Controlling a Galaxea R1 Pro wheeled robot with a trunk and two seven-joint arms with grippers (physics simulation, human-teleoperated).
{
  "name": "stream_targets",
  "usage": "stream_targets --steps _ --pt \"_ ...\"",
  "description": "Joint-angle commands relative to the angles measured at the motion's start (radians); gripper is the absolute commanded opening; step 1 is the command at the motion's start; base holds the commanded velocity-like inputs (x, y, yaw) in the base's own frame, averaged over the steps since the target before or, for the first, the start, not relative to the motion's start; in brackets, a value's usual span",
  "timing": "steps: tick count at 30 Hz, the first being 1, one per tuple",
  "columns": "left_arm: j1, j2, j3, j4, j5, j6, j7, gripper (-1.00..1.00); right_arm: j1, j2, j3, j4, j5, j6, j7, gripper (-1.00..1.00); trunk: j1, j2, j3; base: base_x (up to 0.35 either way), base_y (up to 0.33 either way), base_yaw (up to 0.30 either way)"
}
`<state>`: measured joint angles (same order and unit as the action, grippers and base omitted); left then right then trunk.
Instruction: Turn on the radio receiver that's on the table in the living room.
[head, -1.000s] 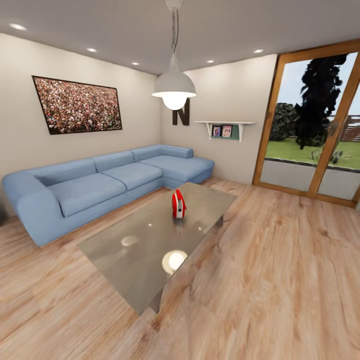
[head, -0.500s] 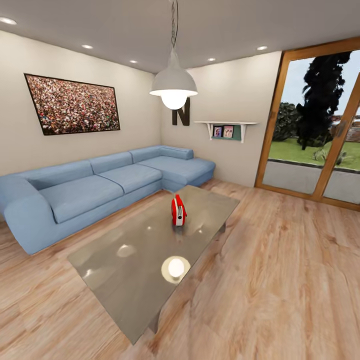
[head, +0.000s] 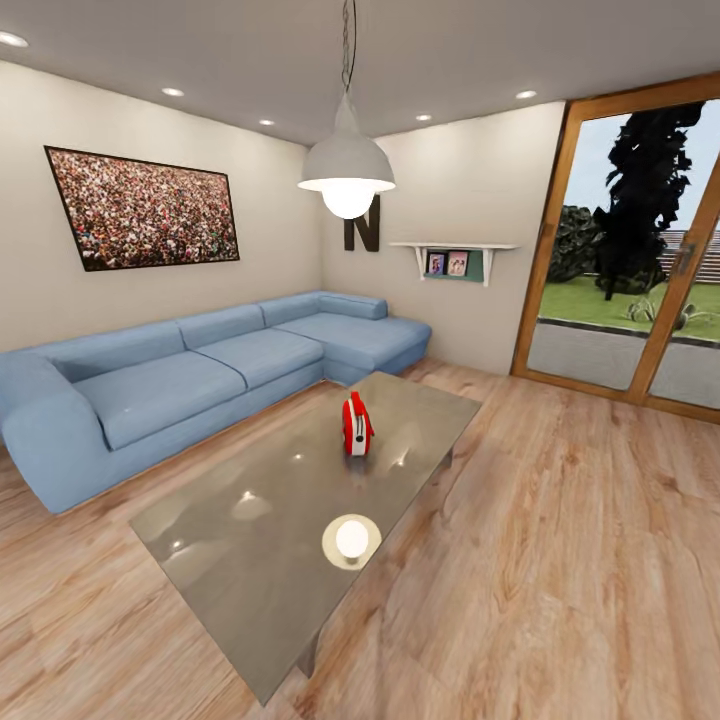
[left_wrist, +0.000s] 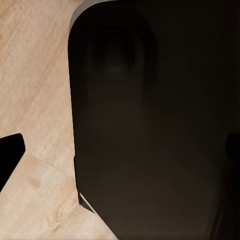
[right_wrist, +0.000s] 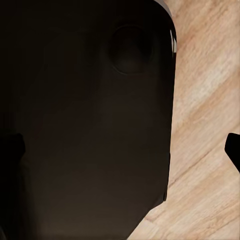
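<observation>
- The small rounded red radio receiver with a white-grey side band (head: 356, 426) stands upright on the glossy grey-beige surface of the low rectangular table (head: 250, 560), towards its far end, with nothing touching it.
- One radio is on that surface; beside it are only reflections, among them the bright round glare of the lamp.
- The blue L-shaped sofa (head: 200, 370) runs along the far side of the table, under one framed crowd photo (head: 140, 208).
- One white dome pendant lamp (head: 347, 170) hangs above the table; a white wall shelf (head: 452, 250) holds two small pictures.
- Against the head view of a second ago, the whole picture has shifted slightly, so the camera moved; the radio keeps its place on the table.
- In each wrist view, dark fingers (left_wrist: 11, 152) (right_wrist: 232, 147) show at both edges, set wide apart and holding nothing, over a dark robot body (left_wrist: 150, 125) and light wood floor (right_wrist: 210, 75).
</observation>
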<state>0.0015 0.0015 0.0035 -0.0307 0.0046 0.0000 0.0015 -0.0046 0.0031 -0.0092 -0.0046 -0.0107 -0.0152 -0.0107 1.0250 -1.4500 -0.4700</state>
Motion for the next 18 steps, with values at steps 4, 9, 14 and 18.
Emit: stream_targets --steps 4,9,14,18 --pt "0.000 0.000 0.000 0.000 0.000 0.000 0.000 1.00 0.000 0.000 0.001 0.000 0.000 0.000 0.000 1.00 0.000 0.000 0.000 0.030 0.000 0.000" --pt "0.000 0.000 -0.001 0.000 0.000 0.000 0.000 1.00 0.000 0.000 0.001 0.000 0.000 0.000 0.000 1.00 0.000 0.000 0.000 0.152 -0.001 0.000" --pt "0.000 0.000 -0.001 0.000 0.000 0.000 0.000 1.00 0.000 0.000 0.001 0.000 0.001 -0.001 0.000 1.00 0.000 0.000 0.000 0.251 -0.044 0.000" --pt "0.000 0.000 -0.001 0.000 0.000 0.000 0.000 1.00 0.000 0.000 0.001 0.000 0.001 -0.001 0.000 1.00 0.000 0.000 0.000 0.291 -0.072 0.000"
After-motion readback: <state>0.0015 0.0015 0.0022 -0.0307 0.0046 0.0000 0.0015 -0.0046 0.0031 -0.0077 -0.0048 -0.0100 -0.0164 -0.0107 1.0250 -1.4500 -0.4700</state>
